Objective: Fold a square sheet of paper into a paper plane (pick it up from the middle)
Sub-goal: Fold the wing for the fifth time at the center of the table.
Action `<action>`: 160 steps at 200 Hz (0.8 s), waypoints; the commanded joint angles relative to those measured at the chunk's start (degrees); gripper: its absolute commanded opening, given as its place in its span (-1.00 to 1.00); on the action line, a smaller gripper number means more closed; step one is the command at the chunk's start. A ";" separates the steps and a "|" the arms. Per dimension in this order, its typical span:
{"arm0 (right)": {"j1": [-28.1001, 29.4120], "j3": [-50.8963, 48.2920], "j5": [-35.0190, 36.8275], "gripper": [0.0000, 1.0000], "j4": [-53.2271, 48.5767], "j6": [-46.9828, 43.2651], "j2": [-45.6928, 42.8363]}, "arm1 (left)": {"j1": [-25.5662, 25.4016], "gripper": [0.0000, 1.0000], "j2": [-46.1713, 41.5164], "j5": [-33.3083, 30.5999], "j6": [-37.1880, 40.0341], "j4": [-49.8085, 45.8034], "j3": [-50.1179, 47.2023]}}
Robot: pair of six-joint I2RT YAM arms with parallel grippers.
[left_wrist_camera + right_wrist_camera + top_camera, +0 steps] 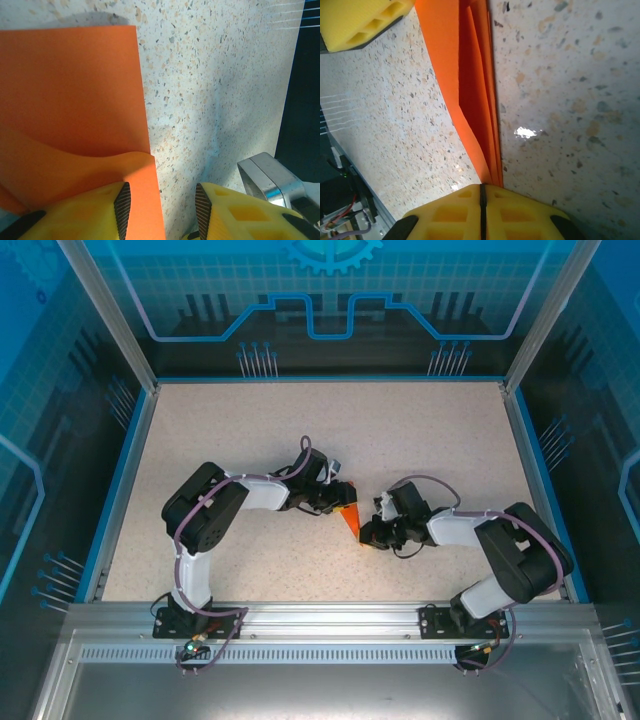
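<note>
The square sheet of paper [350, 519] is bright orange and folded into a creased wedge that lies on the speckled table between the two arms. My left gripper [341, 502] sits at its far end. In the left wrist view its jaws stand open [161, 210], and a raised flap of the paper [70, 100] lies between them against the left pad [121, 205]. My right gripper [368, 533] is at the wedge's near tip. There the jaws are shut [481, 192], their tips pressing on top of the pointed end of the layered paper [470, 85].
A yellow finger of the left gripper [360, 20] shows at the top left of the right wrist view. A shiny metal bracket [270, 175] and a dark wall [306, 100] lie to the right in the left wrist view. Blue-edged walls [120, 480] bound the table.
</note>
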 commanded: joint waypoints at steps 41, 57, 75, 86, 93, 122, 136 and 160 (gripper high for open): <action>0.95 -1.23 2.61 -0.85 -13.07 -2.48 -2.22 | -0.13 -0.16 3.51 -1.12 1.33 -4.47 0.40; 0.97 -0.87 0.84 -0.85 -10.62 -1.49 -4.22 | -0.07 -0.15 3.47 -0.99 1.53 -4.56 0.41; 0.97 0.68 0.80 -0.85 -9.26 -0.51 -6.85 | -0.09 -0.16 3.54 -1.16 1.58 -4.69 0.32; 0.90 1.74 0.99 -0.85 -8.46 0.16 -8.04 | -0.09 -0.16 3.72 -1.08 1.33 -4.60 0.30; 0.89 2.48 0.97 -0.85 -7.39 0.63 -8.54 | -0.07 -0.16 3.84 -0.94 1.27 -4.51 0.30; 0.88 5.46 1.53 -0.84 -3.97 2.95 -7.19 | -0.14 -0.16 3.86 -0.90 1.36 -4.54 0.32; 0.96 6.81 0.89 -0.84 -3.12 3.46 -5.14 | -0.11 -0.16 3.85 -0.84 1.43 -4.81 0.30; 0.97 7.96 0.80 -0.82 0.60 5.33 -1.17 | -0.14 -0.16 3.81 -0.84 1.32 -4.51 0.10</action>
